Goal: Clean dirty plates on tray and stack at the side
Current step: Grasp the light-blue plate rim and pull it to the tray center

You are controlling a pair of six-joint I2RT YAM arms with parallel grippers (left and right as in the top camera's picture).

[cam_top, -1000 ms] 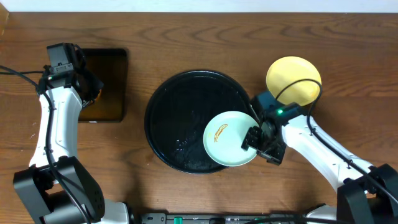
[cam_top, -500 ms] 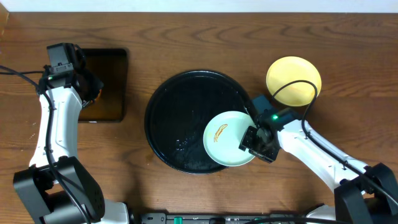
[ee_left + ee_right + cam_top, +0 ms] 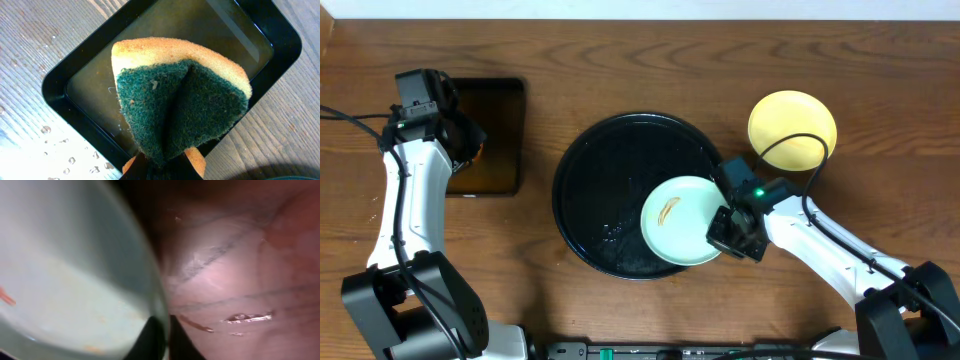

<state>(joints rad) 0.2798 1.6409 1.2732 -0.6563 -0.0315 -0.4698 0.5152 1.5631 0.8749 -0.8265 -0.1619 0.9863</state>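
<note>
Smeared plate point(image 3: 675, 225) pinched by right jaws (over tray point(image 3: 605, 170)), sponge point(image 3: 180, 95) in left jaws

The overhead camera looks straight down on the whole table point(image 3: 620, 60). The left wrist camera hangs close over the sponge point(image 3: 185, 100) and small tray point(image 3: 65, 85), at overhead's top left. The right wrist camera sits blurringly near the plate point(image 3: 60, 280), mid-table from overhead.

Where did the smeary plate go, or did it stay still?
Yes. The smeary plate slid slightly left, further onto the tray and away from the yellow plate.
</note>
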